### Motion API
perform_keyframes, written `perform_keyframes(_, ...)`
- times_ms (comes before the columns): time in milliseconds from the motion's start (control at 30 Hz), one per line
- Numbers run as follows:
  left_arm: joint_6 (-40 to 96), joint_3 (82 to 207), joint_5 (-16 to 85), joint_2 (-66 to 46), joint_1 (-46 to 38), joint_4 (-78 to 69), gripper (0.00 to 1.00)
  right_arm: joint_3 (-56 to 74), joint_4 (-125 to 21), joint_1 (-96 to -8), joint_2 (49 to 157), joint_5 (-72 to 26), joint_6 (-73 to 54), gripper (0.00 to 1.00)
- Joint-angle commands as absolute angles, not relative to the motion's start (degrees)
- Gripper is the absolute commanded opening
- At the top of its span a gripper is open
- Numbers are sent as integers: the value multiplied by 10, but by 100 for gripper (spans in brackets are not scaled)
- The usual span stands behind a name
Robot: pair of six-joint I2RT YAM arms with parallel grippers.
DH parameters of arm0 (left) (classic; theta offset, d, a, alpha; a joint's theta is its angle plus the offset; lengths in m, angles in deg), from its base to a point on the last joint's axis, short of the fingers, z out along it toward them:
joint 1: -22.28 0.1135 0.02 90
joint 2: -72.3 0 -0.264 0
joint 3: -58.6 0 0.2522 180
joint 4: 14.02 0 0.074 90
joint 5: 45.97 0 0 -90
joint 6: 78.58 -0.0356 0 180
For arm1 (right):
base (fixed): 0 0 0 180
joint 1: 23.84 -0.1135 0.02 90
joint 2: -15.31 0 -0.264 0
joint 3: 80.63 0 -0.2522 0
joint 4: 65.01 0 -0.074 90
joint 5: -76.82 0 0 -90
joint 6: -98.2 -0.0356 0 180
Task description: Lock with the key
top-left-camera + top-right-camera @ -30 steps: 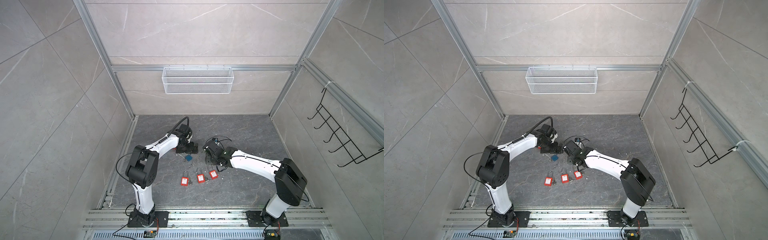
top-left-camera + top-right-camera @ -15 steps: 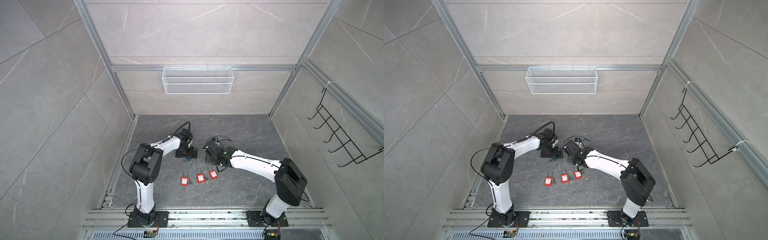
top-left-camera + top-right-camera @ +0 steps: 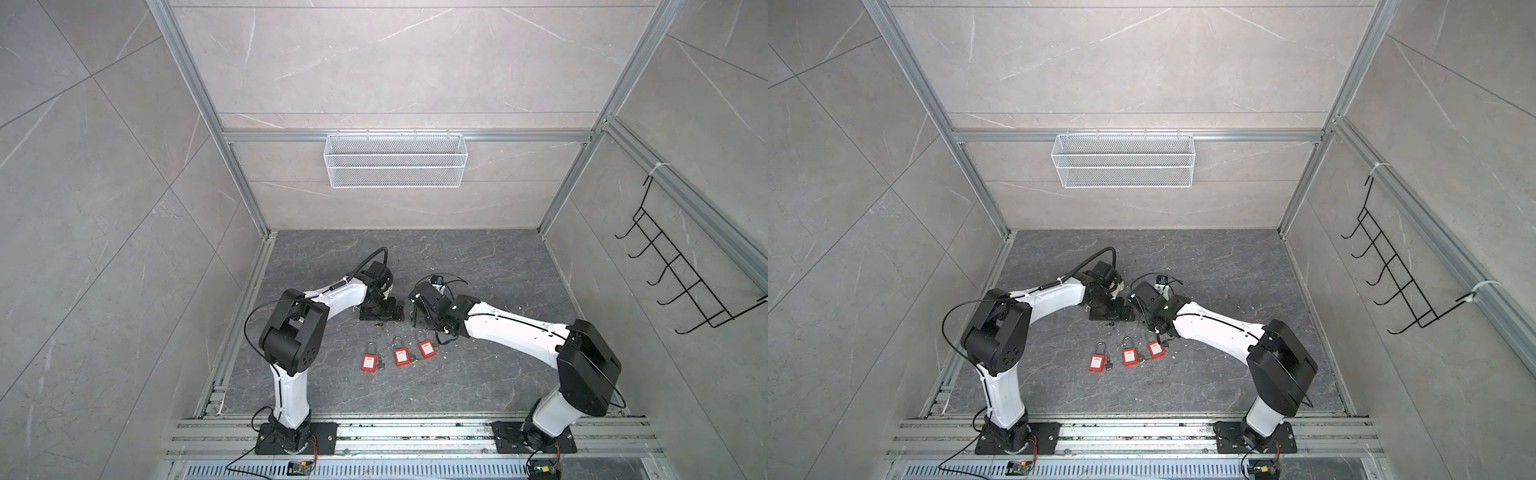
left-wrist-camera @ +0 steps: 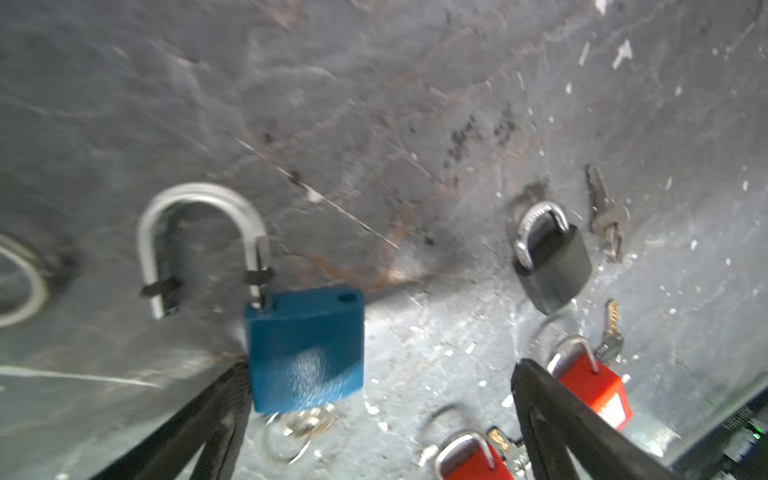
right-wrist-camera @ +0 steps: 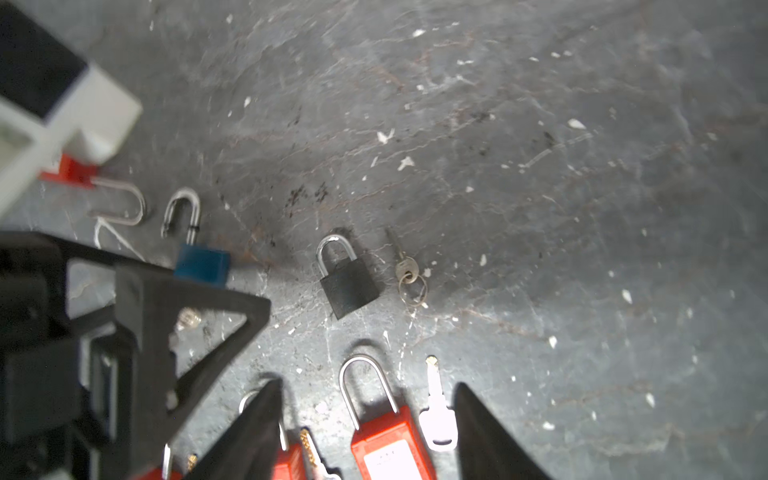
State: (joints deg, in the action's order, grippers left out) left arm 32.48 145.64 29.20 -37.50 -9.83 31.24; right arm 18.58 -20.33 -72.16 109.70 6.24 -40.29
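1. The blue rectangular padlock [image 4: 305, 349] lies flat on the grey stone-patterned floor [image 4: 374, 104]. Its silver steel shackle [image 4: 199, 199] is swung out of the body, so it is not yet locked. A silver key on a wire ring [image 4: 309, 419] seems to sit in its underside (blurred, so I cannot say it is fully in).
2. The left gripper [image 4: 380, 370] is spread wide around that padlock. One black finger [image 4: 224, 399] touches a corner of the body and nothing is clamped. I judge it is placed to steady the body so the shackle can be pressed home.
3. The right gripper [image 5: 368, 384] hovers with its jaws apart and empty over a red plastic-bodied padlock [image 5: 390, 449] and a white-headed key [image 5: 436, 419]. It is close beside the left one, probably ready to help.
4. A small black padlock [image 5: 347, 282], shackle shut, lies further off with its loose silver key [image 5: 405, 266] just beside it; neither is needed for now, I think.
5. Writing: the red padlock bears a white label [image 5: 390, 459] whose print is too faint to read. No brand shows on the blue or black bodies.
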Motion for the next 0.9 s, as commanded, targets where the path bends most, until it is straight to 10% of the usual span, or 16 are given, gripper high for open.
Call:
perform_keyframes(0,372,1440,251,-358,-103,316,99,192,-172,-725,1079,95,-429,78)
perform_keyframes(567,418,1375,231,-200,-51,259,99,188,-180,-724,1017,49,-291,78)
perform_keyframes(867,389,1297,224,-46,105,310,99,-17,-50,-739,1225,-35,-329,75)
